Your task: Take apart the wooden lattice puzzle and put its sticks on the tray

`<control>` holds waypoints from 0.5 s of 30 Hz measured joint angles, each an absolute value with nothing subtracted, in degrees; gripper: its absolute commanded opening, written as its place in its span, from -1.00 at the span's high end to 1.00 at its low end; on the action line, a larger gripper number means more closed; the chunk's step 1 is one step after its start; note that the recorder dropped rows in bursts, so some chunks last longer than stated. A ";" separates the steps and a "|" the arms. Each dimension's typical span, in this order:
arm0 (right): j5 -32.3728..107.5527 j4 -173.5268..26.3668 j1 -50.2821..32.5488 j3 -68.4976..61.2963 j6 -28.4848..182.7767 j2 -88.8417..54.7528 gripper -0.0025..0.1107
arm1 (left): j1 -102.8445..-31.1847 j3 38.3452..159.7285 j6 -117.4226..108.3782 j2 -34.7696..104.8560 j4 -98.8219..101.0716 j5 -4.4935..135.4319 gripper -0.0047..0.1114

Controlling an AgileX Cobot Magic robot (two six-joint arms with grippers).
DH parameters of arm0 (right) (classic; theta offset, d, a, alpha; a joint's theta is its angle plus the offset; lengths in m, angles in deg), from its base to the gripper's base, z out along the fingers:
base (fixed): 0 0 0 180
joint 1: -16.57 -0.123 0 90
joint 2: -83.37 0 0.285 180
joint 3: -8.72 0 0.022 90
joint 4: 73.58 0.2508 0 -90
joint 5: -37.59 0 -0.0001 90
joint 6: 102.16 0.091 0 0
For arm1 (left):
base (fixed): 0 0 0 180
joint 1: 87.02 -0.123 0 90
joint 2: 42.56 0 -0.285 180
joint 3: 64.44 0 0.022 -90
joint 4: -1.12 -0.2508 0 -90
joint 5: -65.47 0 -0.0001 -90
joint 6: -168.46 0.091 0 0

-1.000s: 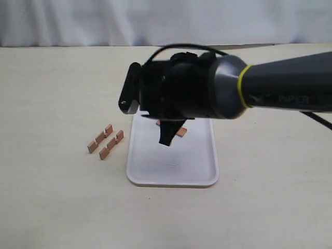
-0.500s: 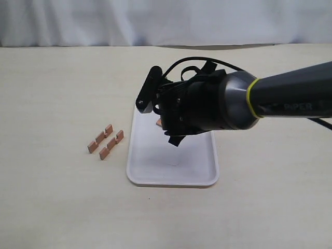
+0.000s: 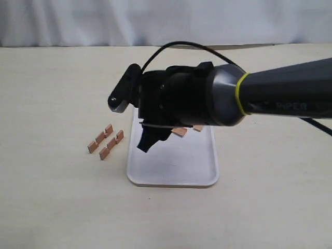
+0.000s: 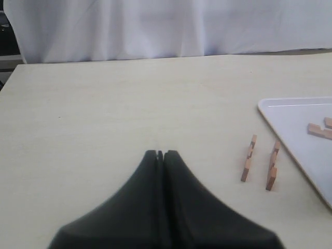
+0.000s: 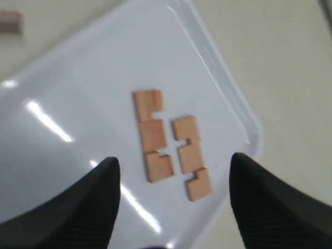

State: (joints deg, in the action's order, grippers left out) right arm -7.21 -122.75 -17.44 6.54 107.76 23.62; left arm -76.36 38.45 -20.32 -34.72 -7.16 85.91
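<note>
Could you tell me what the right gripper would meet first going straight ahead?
Probably the two sticks on the tray, which lie centred ahead of the open right gripper; depth is unclear.

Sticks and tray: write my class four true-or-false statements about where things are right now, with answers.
1. Two sticks lie side by side on the tray. True.
2. All four sticks are on the tray. False: the other two sticks lie on the table beside it.
3. The right pincer is open and holds nothing. True.
4. The left pincer grips a stick. False: it is shut on nothing.
</note>
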 measured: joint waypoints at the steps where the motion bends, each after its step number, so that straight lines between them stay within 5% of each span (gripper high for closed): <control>1: -6.14 -118.90 -17.44 7.82 106.72 23.62 -0.08 | -76.36 38.45 -20.32 -34.72 -7.16 85.91 0.92; 5: 2.72 -98.44 -17.44 11.99 104.82 23.62 -0.41 | -76.36 38.45 -20.32 -34.72 -7.16 85.91 0.92; 15: 8.65 -89.82 -20.71 13.42 105.38 32.39 -0.41 | -76.36 38.45 -20.32 -34.72 -7.16 85.91 0.92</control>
State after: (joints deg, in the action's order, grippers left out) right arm 8.65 -89.82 -20.71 13.42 105.38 32.39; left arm -76.36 38.45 -20.32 -34.72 -7.16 85.91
